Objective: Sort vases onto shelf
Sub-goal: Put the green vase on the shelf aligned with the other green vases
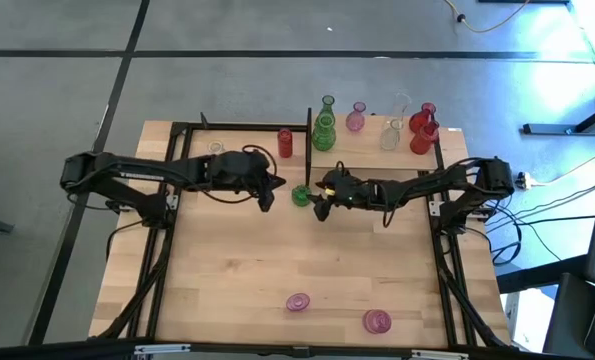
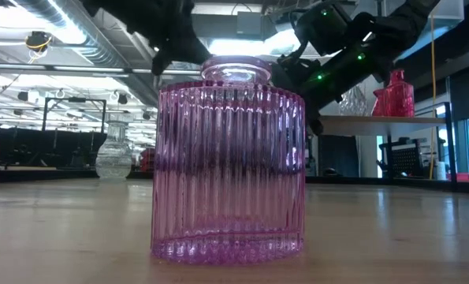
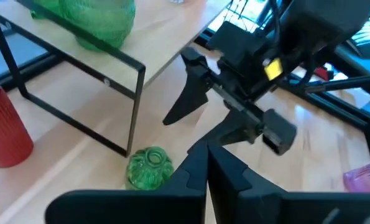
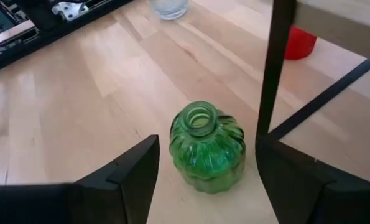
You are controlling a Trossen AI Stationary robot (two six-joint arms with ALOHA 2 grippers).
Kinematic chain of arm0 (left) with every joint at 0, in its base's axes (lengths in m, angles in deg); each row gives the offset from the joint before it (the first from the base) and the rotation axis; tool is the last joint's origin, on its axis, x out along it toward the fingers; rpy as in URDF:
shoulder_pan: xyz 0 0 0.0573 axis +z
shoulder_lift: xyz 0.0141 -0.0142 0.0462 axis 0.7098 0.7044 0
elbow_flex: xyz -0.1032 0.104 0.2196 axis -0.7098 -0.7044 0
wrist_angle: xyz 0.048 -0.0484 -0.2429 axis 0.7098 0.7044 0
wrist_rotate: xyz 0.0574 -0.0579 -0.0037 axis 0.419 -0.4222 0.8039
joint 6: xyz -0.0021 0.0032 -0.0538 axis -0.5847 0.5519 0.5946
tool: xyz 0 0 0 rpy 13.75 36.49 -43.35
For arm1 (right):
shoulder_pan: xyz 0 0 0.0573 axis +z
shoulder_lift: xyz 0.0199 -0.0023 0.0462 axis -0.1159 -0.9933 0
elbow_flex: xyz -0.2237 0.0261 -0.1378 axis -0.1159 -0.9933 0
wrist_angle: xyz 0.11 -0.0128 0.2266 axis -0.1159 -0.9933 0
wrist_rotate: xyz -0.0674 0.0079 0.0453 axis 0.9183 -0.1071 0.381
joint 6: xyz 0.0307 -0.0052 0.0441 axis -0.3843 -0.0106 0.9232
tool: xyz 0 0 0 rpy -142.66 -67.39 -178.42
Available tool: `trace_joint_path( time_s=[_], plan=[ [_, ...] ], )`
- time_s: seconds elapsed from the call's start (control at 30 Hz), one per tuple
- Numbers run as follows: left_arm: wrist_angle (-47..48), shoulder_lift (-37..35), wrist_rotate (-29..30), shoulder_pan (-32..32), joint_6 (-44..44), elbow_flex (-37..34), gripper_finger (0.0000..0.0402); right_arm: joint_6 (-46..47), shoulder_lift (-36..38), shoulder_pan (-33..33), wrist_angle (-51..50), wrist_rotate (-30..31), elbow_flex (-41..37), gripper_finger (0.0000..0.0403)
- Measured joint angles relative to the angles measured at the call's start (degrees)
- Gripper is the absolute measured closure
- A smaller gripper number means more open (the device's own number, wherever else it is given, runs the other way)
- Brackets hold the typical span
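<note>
Green vase (image 4: 206, 149) — between open jaws, shelf post (image 4: 275, 68) beside

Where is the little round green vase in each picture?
High view: little green vase sits mid-table, just left of the right gripper.
Low view: not visible.
Left wrist view: low, beside the shelf's black post.
Right wrist view: centre, between the open fingers.
Shared landmark: the black shelf post.

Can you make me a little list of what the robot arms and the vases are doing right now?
right gripper: open, fingers on either side of small green vase
left gripper: shut, empty, hanging near that vase
green vase: upright on table, beside shelf post
on shelf: tall green, pink, clear and red vases
front of table: two pink vases
</note>
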Motion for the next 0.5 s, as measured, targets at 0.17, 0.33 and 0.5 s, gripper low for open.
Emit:
trace_joint_path(
  time_s=[0.17,0.33,0.5],
  plan=[
    [0.7,-1.4,0.1,-0.2,0.0,0.0,0.0401,-0.9,0.0,0.0,1.5,1.4,0.0,0.0154],
    [0.9,-1.4,0.1,-0.2,0.0,0.0,0.0401,-1.1,-2.1,0.0,2.2,1.9,1.2,0.0155],
    [0.8,-1.4,0.6,-0.2,0.0,0.0,0.0401,-1.1,-7.1,0.0,0.6,2.1,6.3,0.0155]
  ],
)
